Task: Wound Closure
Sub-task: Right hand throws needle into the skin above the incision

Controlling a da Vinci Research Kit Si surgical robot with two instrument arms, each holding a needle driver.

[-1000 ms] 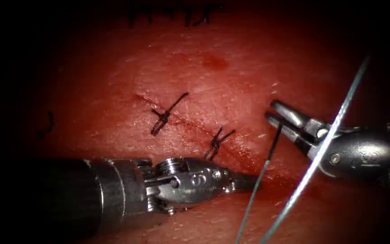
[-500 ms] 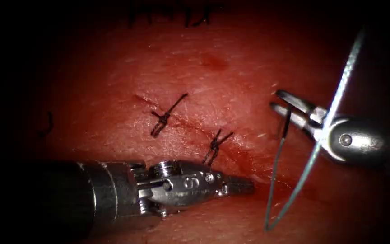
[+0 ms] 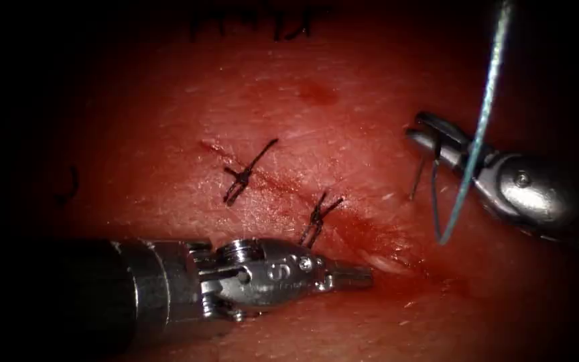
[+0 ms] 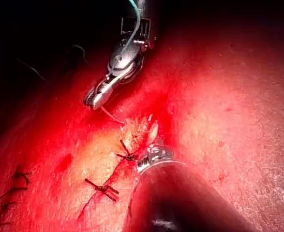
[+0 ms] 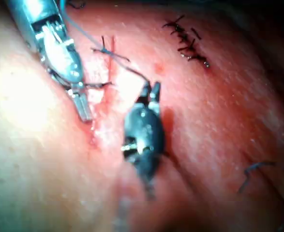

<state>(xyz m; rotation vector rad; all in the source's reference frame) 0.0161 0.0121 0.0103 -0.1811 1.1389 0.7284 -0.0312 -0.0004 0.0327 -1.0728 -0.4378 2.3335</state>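
Observation:
The cut (image 3: 370,234) runs slantwise down the tissue (image 3: 343,100), and two dark knotted stitches (image 3: 239,177) (image 3: 317,216) cross it. Its lower end lies open beside my left tool (image 3: 363,275), whose jaws are shut on nothing, tip low at the wound. To the right of the cut, my right tool (image 3: 420,133) has its jaws slightly parted, with the thread (image 3: 480,127) at them. The thread drops in a narrow loop below the jaws, then rises steeply out of the picture. A short dark end (image 3: 417,181) hangs from the jaws. The left wrist view has the right tool (image 4: 91,99) beyond the stitches (image 4: 127,154).
An older row of dark stitches (image 3: 263,23) lies at the far edge of the tissue, and a loose cut thread end (image 3: 72,181) lies at the left. Red fluid wets the wound's lower end (image 3: 397,281). The left tool's thick shaft (image 3: 68,295) lies along the near left.
My right tool has risen and drawn back to the right, pulling the thread up, so the loop below it has shortened. The left tool has slipped slightly back to the left.

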